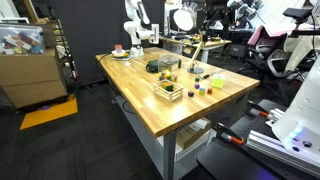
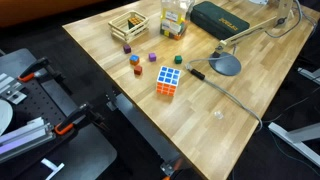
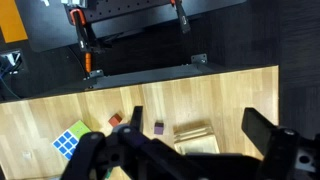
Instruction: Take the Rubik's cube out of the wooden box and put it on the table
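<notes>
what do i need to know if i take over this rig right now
Tool: open, empty, above the table.
Rubik's cube: on the table, outside the wooden box and apart from it.
Wooden box: beside the small blocks; has a small block inside.
Done: cube is out and set down.
Left: probably only backing the arm away.
</notes>
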`<state>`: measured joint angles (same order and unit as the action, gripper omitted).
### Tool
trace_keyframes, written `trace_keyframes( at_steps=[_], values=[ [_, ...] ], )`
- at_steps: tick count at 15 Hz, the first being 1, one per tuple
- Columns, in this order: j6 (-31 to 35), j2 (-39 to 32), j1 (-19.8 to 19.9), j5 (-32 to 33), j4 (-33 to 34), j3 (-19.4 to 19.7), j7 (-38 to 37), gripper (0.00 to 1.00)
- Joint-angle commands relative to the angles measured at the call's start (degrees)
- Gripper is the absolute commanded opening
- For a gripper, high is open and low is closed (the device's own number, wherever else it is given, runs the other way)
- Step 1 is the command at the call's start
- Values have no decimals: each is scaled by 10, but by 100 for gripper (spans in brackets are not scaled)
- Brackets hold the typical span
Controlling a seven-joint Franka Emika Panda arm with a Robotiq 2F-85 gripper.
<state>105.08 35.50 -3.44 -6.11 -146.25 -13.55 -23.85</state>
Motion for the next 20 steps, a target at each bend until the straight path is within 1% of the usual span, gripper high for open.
trace_keyframes(
  at_steps=[1,7,8,11,17,20],
  values=[
    [-1,-1,-3,2,1,3,-1,100],
    [66,-99,-6,11,62,-18,-5,100],
    [60,-59,-12,5,35,-10,-3,100],
    [70,-99,-14,7,55,-10,-3,100],
    [70,-99,-14,7,57,-11,-3,100],
    [89,-134,-11,-1,77,0,8,100]
  ],
)
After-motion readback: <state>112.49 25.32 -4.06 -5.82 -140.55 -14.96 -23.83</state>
